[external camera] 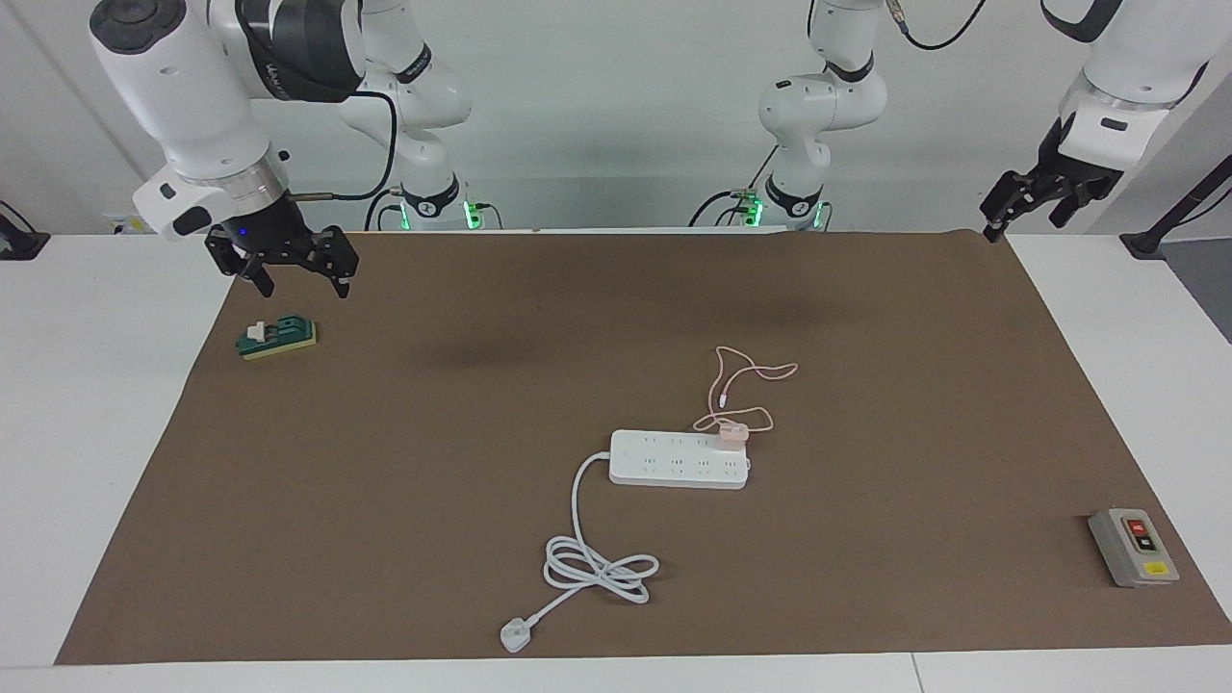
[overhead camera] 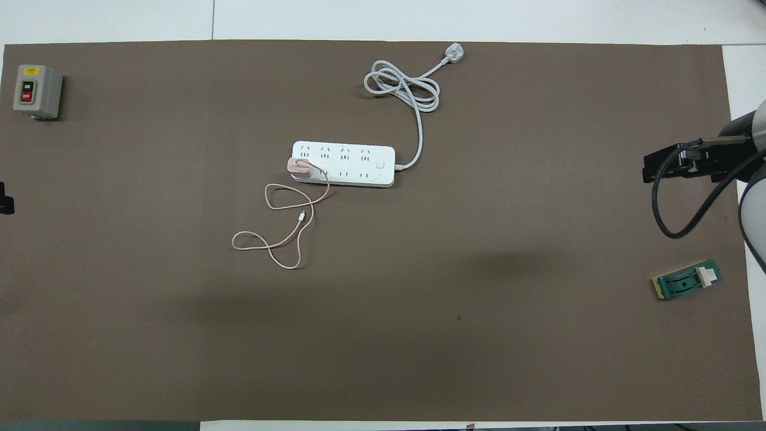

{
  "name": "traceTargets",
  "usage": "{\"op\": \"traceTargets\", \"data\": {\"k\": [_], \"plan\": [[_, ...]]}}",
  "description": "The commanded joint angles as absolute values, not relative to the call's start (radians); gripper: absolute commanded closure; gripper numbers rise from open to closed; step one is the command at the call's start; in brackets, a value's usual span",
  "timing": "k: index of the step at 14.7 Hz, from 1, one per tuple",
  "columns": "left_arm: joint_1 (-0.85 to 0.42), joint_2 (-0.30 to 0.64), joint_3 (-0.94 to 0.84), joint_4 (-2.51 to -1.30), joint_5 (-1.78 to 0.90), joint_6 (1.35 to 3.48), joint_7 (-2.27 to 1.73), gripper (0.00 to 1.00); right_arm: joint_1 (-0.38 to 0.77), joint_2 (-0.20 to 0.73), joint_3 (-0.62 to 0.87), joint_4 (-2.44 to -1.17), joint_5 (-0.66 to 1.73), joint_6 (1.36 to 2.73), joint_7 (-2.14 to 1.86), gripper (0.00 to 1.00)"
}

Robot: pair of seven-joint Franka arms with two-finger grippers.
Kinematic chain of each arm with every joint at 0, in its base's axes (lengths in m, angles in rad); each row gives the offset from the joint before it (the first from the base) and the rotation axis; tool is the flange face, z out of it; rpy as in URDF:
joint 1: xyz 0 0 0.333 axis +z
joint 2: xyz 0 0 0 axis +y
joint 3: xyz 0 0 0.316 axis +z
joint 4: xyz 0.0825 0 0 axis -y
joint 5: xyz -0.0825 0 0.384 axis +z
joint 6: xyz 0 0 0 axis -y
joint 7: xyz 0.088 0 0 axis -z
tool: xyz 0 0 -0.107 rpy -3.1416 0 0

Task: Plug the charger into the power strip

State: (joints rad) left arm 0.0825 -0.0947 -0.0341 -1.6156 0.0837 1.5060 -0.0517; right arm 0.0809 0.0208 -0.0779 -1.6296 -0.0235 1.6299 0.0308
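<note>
The white power strip (external camera: 674, 460) (overhead camera: 353, 164) lies flat in the middle of the brown mat. The pale pink charger (external camera: 732, 434) (overhead camera: 298, 167) sits upright on the socket at the strip's end toward the left arm. Its thin pink cable (external camera: 741, 371) (overhead camera: 281, 239) loops over the mat on the robots' side of the strip. My right gripper (external camera: 304, 284) (overhead camera: 658, 166) hangs open and holds nothing, over the mat near a green block. Over the middle of the mat's left edge, my left gripper (external camera: 1025, 223) (overhead camera: 5, 202) is open too, holding nothing. Both are well away from the strip.
The strip's thick white cord coils farther from the robots and ends in a white plug (external camera: 516, 635) (overhead camera: 453, 54) near the mat's edge. A grey button box (external camera: 1134, 548) (overhead camera: 36, 91) stands toward the left arm's end. A small green block (external camera: 278, 337) (overhead camera: 687, 282) lies on the robots' side of the right gripper.
</note>
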Motion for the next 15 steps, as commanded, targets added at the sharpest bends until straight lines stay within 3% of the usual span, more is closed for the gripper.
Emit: {"op": "traceTargets", "data": {"k": [1,15], "plan": [[0.052,-0.104,-0.029,-1.611,0.067,1.482,-0.037,0.0,0.067,0.008,-0.069,-1.635,-0.006,1.62,0.02,0.0],[0.023,-0.101,-0.002,-1.611,-0.035,1.493,-0.002,0.0,0.067,0.008,-0.069,-1.635,-0.006,1.62,0.02,0.0]]}}
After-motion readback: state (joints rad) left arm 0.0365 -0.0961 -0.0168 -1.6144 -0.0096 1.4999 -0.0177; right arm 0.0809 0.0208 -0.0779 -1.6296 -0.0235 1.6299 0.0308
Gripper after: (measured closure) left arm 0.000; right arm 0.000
